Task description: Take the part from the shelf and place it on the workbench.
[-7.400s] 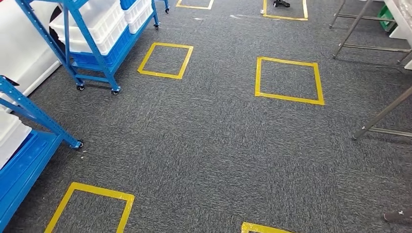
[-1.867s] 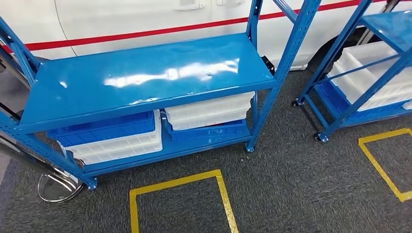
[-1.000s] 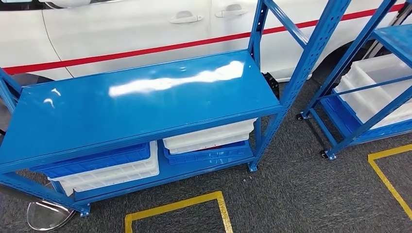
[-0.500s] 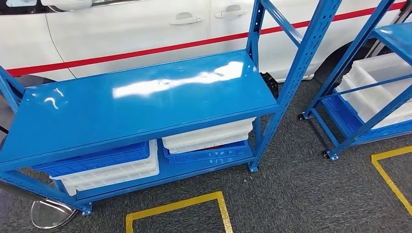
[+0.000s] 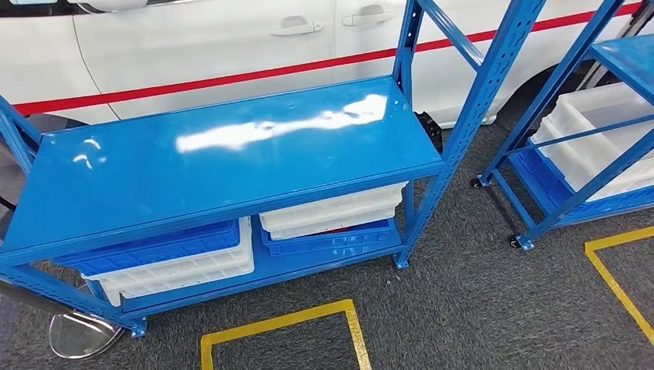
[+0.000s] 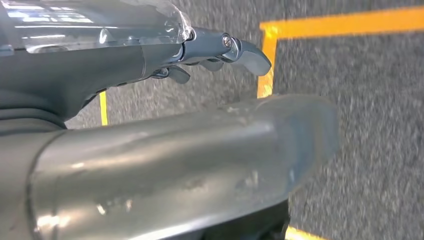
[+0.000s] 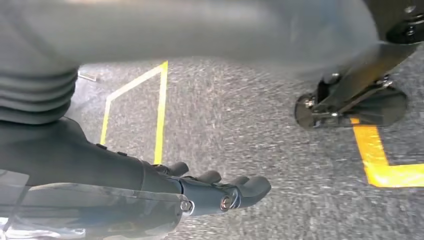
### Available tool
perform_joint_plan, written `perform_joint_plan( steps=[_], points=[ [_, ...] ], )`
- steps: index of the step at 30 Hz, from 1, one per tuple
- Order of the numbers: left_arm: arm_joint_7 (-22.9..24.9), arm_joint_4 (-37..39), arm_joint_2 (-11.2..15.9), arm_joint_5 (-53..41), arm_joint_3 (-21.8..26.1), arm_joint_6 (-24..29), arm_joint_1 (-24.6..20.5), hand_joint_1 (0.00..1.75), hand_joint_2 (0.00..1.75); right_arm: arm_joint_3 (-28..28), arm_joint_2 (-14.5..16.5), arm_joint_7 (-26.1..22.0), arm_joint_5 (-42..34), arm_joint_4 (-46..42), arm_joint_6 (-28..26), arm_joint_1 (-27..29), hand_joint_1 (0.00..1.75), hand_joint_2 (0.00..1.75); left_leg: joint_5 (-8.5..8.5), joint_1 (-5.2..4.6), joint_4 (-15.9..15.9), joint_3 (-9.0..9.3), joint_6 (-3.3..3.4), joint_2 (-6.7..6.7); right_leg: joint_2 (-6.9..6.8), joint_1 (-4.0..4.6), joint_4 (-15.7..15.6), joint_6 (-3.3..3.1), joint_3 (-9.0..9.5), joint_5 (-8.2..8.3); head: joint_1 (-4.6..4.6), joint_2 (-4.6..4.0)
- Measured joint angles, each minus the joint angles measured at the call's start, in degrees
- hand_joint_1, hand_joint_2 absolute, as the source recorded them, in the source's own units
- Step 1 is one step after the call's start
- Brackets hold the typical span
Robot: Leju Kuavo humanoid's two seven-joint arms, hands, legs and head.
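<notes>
A blue metal shelf [image 5: 231, 166] on the grey carpet [image 5: 478, 308] is seen from above in the head view, its glossy top board bare and catching the ceiling lights. On its lower board, white bins [image 5: 335, 210] and blue bins [image 5: 158, 248] are stacked in two piles side by side. The part to be fetched cannot be made out in any picture. A white car [image 5: 193, 46] with a red stripe is parked just behind the shelf, a second blue shelf [image 5: 594, 154] with white bins stands to the right, and yellow tape squares [image 5: 285, 320] are marked on the carpet. The left hand [image 6: 165, 115] and the right hand [image 7: 150, 185] are shown hanging above the carpet, the fingers [image 6: 245, 50] held slightly apart and curled around nothing.
</notes>
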Motion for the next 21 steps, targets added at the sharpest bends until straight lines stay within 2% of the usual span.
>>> perform_joint_plan(
  steps=[2,4,7,9,11,13,16,21],
  points=[
    [-0.05,0.00,0.03,-0.17,-0.28,0.10,0.02,0.00,0.00,-0.15,0.01,0.33,0.09,0.00,-0.87,-0.10,0.00,0.00,0.27,-0.07,-0.28,0.01,-0.02,0.01,0.04,-0.04,-0.37,-0.39,0.00,0.38,0.20,0.01],
    [0.02,0.00,0.05,-0.34,-0.49,0.28,0.04,0.00,0.00,-0.40,0.01,0.40,-0.02,0.00,-1.13,-0.15,0.00,0.00,0.27,-0.20,-0.21,-0.08,0.25,0.02,0.08,-0.16,-0.49,0.13,0.02,0.48,0.22,0.01],
    [0.23,0.00,0.05,-0.64,-0.73,0.80,0.01,0.00,0.00,-0.70,0.01,0.42,-0.09,0.00,-0.93,-0.16,0.00,0.00,0.23,-0.27,-0.05,-0.13,0.50,0.03,0.12,-0.23,-0.61,0.36,0.08,0.59,0.22,0.00],
    [0.32,0.00,0.05,-0.84,-0.81,1.04,0.01,0.00,0.87,-0.87,0.01,0.44,-0.09,0.00,-0.71,-0.17,0.00,0.00,0.17,-0.29,0.11,-0.21,0.60,0.03,0.12,-0.25,-0.62,0.68,0.09,0.62,0.21,-0.01],
    [0.44,0.01,0.05,-1.03,-0.84,1.22,0.01,0.00,1.75,-1.04,0.01,0.50,-0.10,0.00,-0.60,-0.17,0.00,0.87,0.12,-0.29,0.23,-0.27,0.69,0.03,0.13,-0.27,-0.62,1.08,0.10,0.63,0.21,-0.01],
    [0.72,0.01,0.07,-1.12,-0.85,1.38,0.00,0.00,1.75,-1.16,0.01,0.71,-0.09,0.00,-0.59,-0.19,0.00,1.75,0.10,-0.30,0.26,-0.28,0.72,0.03,0.12,-0.28,-0.62,1.22,0.09,0.63,0.20,-0.01],
    [2.08,-0.01,0.15,-0.93,-1.41,2.01,0.07,0.00,1.75,-0.82,0.01,1.59,-0.05,-0.01,-0.95,-0.18,0.00,1.75,0.08,-0.30,0.27,-0.31,0.74,0.03,0.12,-0.27,-0.61,1.27,0.08,0.60,0.19,-0.01],
    [3.75,-0.05,0.71,2.21,-5.58,2.31,0.66,0.00,1.75,2.86,-0.16,2.04,-3.29,-0.28,-1.58,0.18,0.00,1.75,0.05,-0.28,0.27,-0.33,0.77,0.03,0.12,-0.25,-0.57,1.41,0.05,0.52,0.19,-0.01]
  ],
)
